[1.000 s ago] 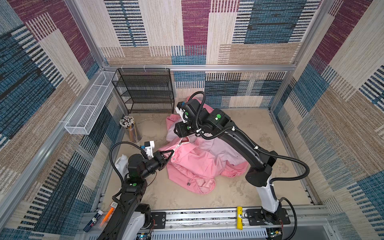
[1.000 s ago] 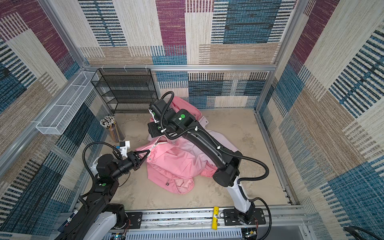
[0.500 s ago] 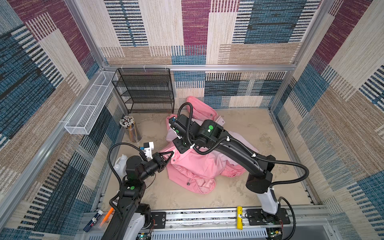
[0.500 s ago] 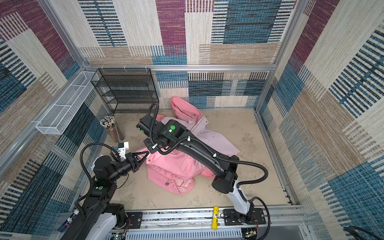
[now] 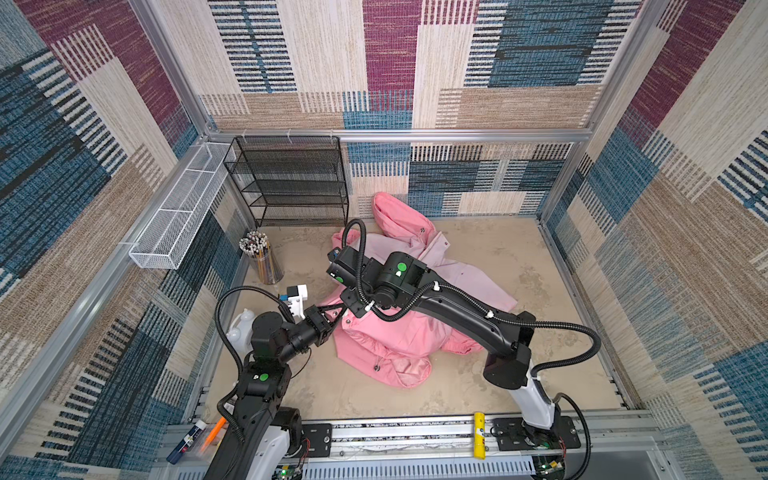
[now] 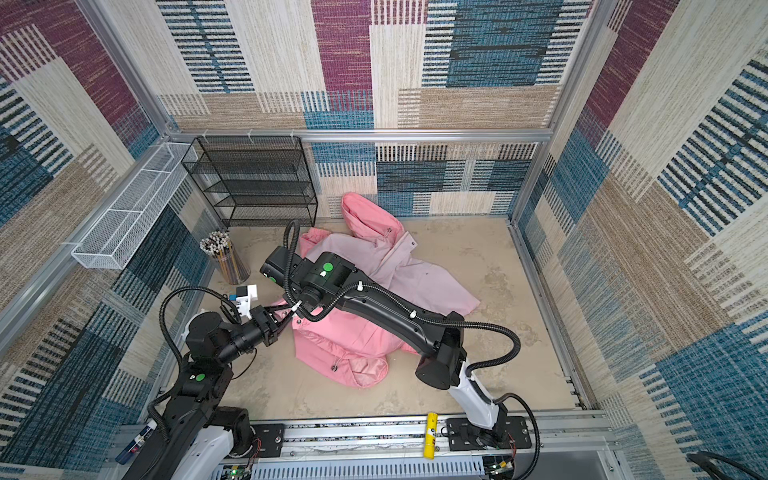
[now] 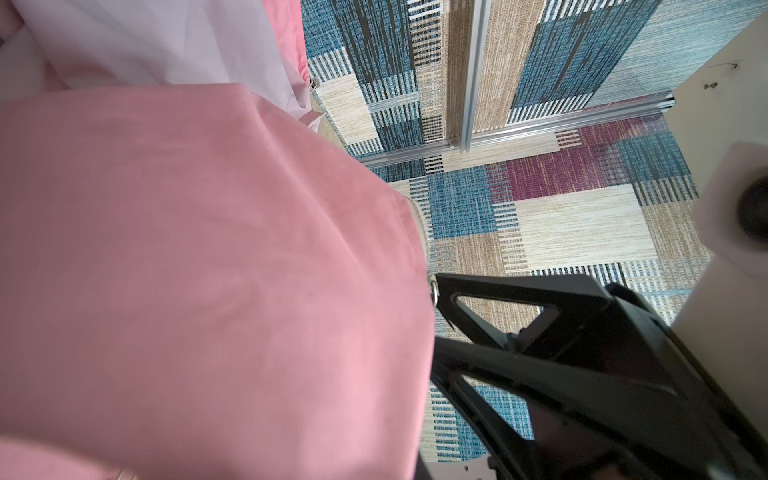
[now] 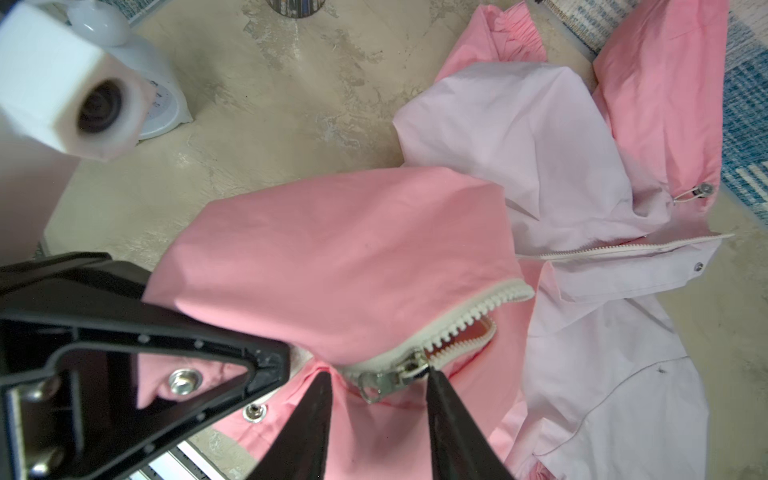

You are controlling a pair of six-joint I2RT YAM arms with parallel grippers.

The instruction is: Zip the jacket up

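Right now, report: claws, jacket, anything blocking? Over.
Left claw shut on the jacket hem beside the zipper foot. Right claw open, straddling the zipper slider, not clamped. Teeth beyond the slider apart. Nothing over the slider.

jacket (image 5: 395, 340) crumpled, L fingers (image 5: 332, 309) at edge

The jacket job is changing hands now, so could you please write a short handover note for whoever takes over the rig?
Left gripper: shut on the jacket's pink bottom edge, beside the zipper base.
Right gripper: jaws open, straddling the zipper slider and its pull tab; not clamped yet.
Jacket: crumpled on the table, hood at the far side.
Done: zipper halves appear joined at the slider, at the bottom end only.
Left: close on the pull tab and run the slider up the white teeth, which lie apart above it.
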